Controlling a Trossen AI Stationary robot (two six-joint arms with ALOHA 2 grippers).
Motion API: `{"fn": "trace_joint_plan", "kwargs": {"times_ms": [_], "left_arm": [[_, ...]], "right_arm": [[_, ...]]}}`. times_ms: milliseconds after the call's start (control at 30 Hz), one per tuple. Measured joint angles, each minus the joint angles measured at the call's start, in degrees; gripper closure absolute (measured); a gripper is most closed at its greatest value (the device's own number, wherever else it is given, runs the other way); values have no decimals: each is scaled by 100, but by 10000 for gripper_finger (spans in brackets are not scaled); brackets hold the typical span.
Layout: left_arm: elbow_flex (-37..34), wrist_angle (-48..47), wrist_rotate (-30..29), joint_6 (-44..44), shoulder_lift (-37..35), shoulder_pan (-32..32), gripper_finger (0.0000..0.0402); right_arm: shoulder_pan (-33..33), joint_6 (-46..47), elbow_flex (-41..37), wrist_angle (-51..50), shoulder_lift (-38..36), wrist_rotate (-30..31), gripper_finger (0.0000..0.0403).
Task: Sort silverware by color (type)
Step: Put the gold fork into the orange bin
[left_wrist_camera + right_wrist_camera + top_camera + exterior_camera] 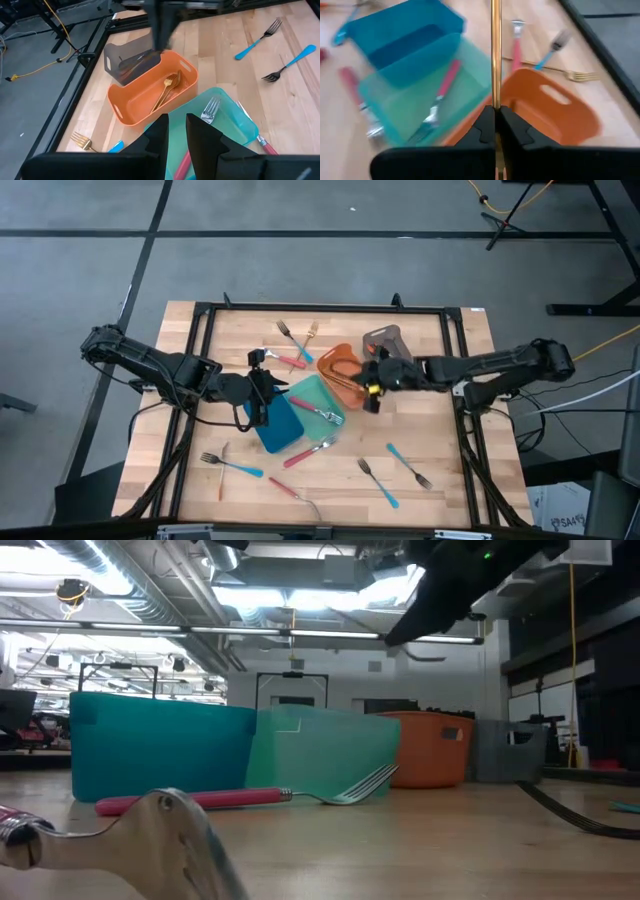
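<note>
Right gripper: fingers closed on a gold utensil, held over the near edge of the orange tray, at table centre. Two other gold utensils lying inside the orange tray. Grey tray just behind it.

Left gripper: fingers slightly apart, nothing seen between them, positioned over the blue tray. Teal tray touching the blue tray, holding a pink-handled fork.

Remaining silverware loose on the table: gold fork, pink fork and one blue fork at the far side; blue forks at near right; blue fork and pink utensil at near left; pink fork just beside the teal tray.
</note>
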Motion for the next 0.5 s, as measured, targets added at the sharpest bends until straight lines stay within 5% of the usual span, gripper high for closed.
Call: {"fn": "trace_joint_plan", "kwargs": {"times_ms": [500], "left_arm": [[-1,11,-2,-43,0,0,341]], "right_arm": [[-720,12,0,86,696,0,402]]}}
